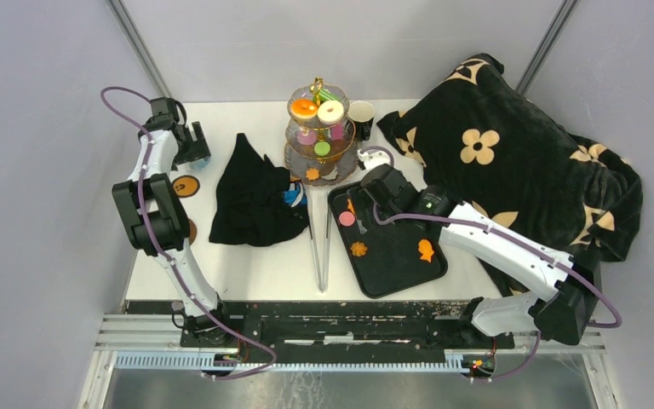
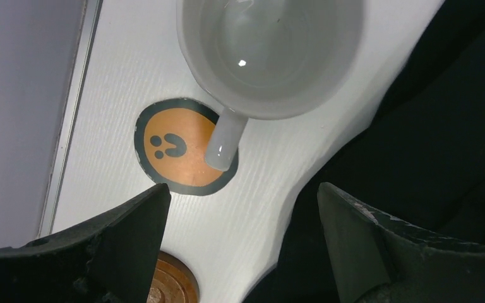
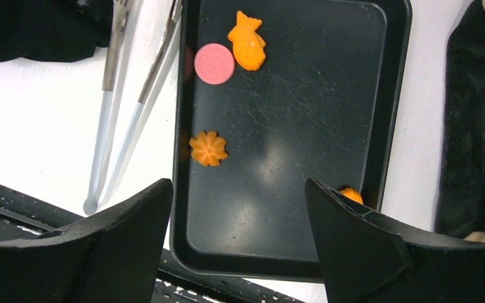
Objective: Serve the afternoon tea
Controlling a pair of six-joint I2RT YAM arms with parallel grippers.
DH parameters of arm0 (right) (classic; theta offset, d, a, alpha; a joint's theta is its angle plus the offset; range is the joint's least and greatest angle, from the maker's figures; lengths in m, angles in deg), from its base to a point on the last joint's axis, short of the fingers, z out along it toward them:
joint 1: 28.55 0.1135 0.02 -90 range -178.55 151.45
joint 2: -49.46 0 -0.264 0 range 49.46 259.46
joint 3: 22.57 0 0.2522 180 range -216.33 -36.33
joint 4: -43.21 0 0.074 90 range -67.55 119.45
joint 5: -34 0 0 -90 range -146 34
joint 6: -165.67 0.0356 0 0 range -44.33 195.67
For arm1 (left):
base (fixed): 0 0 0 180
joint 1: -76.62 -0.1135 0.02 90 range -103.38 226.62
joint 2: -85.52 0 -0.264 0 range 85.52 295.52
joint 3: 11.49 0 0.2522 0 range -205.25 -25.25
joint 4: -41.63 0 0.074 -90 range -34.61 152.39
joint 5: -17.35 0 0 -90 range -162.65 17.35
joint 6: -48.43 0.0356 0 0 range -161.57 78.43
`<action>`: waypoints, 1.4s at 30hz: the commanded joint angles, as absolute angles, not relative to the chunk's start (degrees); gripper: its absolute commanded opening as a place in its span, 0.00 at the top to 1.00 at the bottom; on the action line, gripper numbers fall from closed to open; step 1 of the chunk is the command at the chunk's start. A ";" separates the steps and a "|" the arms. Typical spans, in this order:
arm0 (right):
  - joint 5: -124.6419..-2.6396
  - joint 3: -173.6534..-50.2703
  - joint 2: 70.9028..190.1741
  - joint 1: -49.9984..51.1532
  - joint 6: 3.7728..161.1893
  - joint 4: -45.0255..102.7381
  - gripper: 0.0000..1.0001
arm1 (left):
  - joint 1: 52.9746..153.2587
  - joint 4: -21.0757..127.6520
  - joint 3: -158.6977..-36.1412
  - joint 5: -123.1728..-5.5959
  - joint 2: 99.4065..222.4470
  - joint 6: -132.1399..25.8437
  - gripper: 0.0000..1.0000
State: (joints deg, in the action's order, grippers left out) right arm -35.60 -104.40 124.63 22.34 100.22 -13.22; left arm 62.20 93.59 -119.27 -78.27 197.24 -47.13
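The left arm stretches up the left side of the surface, its left hand spread wide and holding nothing, above a white cup whose handle overlaps a smiley coaster. A black cloth crowds its right side. The right arm bends across the black tray, right hand spread too, over bare tray floor. A pink disc lies just beside a fish cookie, and a flower cookie lies by the left rim. Tongs lie just outside that rim, with the blanket beyond the other. Donuts sit on the tiered stand
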 commanded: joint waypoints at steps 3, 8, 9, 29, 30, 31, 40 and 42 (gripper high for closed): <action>-36.83 -112.86 127.98 22.16 100.43 -16.47 0.18 | 61.43 89.91 -117.45 -75.85 199.52 -42.60 0.07; -36.39 -114.88 129.50 22.16 102.05 -17.68 0.18 | 59.25 89.13 -120.09 -72.93 201.82 -42.22 0.09; -36.55 -115.60 129.93 22.15 102.11 -17.98 0.19 | 58.93 89.06 -120.71 -71.52 202.83 -41.89 0.11; -37.05 -117.33 133.06 22.24 104.94 -19.49 0.22 | 58.40 85.22 -124.39 -69.68 207.85 -40.59 0.49; -37.10 -117.36 133.18 22.23 104.93 -19.52 0.22 | 58.35 85.86 -125.30 -69.39 208.40 -40.44 0.53; -37.15 -117.36 133.27 22.24 104.86 -19.46 0.22 | 58.34 86.38 -126.22 -68.90 208.65 -40.55 0.59; -36.13 -116.57 131.22 22.25 105.82 -18.89 0.22 | 61.96 87.72 -125.31 -71.58 204.30 -42.75 0.90; -35.29 -116.28 129.75 22.23 105.97 -18.91 0.22 | 62.89 87.04 -123.75 -72.81 202.66 -43.83 0.96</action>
